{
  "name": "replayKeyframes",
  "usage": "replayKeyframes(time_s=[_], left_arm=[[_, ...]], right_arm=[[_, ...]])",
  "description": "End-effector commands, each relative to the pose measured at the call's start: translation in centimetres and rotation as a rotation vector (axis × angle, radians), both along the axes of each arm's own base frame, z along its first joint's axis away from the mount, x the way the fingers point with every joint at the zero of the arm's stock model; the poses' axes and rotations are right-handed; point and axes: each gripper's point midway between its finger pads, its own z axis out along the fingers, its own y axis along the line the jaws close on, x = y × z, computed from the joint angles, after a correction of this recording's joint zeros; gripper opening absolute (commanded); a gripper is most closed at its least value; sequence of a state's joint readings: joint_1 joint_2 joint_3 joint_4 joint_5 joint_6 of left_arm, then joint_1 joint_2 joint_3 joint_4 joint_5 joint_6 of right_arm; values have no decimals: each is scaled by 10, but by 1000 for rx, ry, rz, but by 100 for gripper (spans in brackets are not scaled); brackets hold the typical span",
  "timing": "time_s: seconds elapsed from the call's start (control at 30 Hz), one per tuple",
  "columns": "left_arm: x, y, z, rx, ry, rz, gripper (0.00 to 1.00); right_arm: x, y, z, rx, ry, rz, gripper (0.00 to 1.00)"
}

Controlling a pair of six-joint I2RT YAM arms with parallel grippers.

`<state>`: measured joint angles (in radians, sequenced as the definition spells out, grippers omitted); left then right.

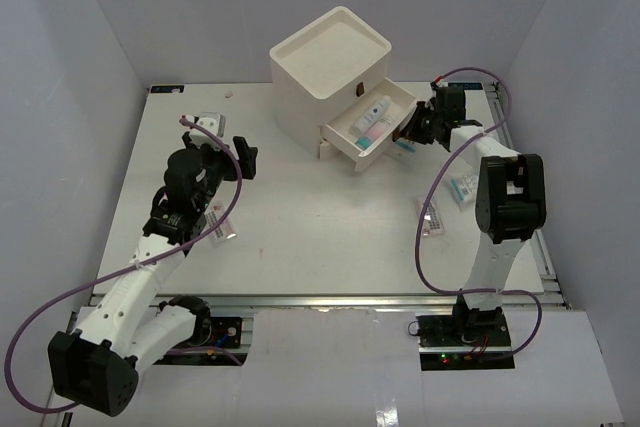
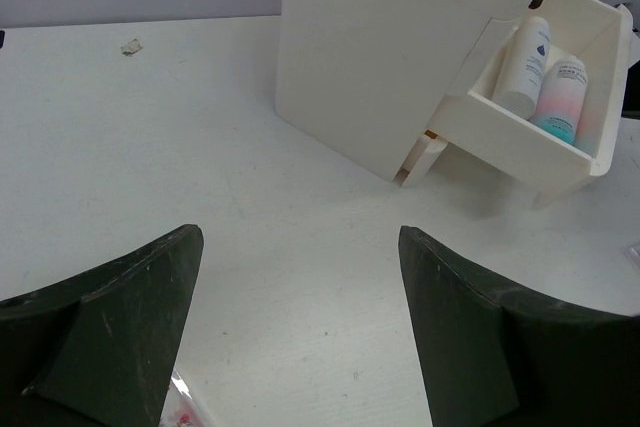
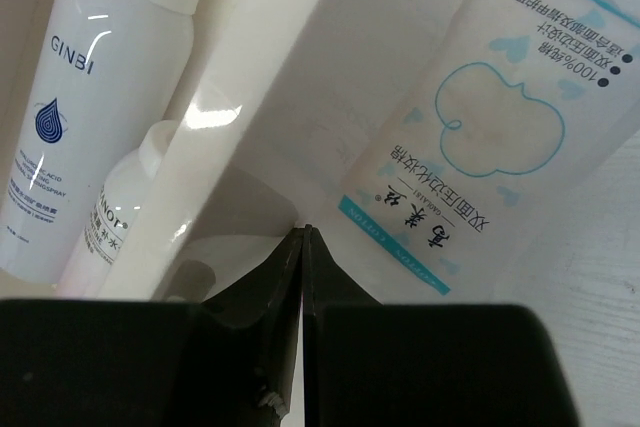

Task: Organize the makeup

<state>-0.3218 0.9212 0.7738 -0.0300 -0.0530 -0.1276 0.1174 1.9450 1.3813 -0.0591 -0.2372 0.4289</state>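
The white drawer box (image 1: 330,59) stands at the back with its lowest drawer (image 1: 392,97) pulled out. Two white tubes lie inside it, a plain one (image 2: 525,59) and one with a pink label and teal cap (image 2: 560,97). My right gripper (image 3: 303,231) is shut with nothing between its jaws, its tips against the drawer's front wall (image 3: 255,117). A sachet with blue print (image 3: 490,127) lies on the table just beside that wall. My left gripper (image 2: 300,247) hangs open over bare table to the left of the box, holding nothing.
More sachets lie on the table: two to the left of the right arm (image 1: 432,215) (image 1: 462,187), one under the left arm (image 1: 222,228), one at the back left (image 1: 208,119). Grey walls close in the table's sides.
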Motion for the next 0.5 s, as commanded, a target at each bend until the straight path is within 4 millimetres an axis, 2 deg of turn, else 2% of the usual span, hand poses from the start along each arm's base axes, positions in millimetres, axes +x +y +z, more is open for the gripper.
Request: replayKeyframes(time_s=[0.0, 0.23, 0.47], left_arm=[[0, 0, 3, 2, -7, -9, 90], [0, -2, 2, 2, -5, -18, 90], [-4, -27, 0, -13, 2, -161, 96]], right_arm=[[30, 65, 80, 178, -224, 149, 8], [27, 76, 75, 210, -212, 167, 9], [24, 74, 58, 196, -189, 164, 10]])
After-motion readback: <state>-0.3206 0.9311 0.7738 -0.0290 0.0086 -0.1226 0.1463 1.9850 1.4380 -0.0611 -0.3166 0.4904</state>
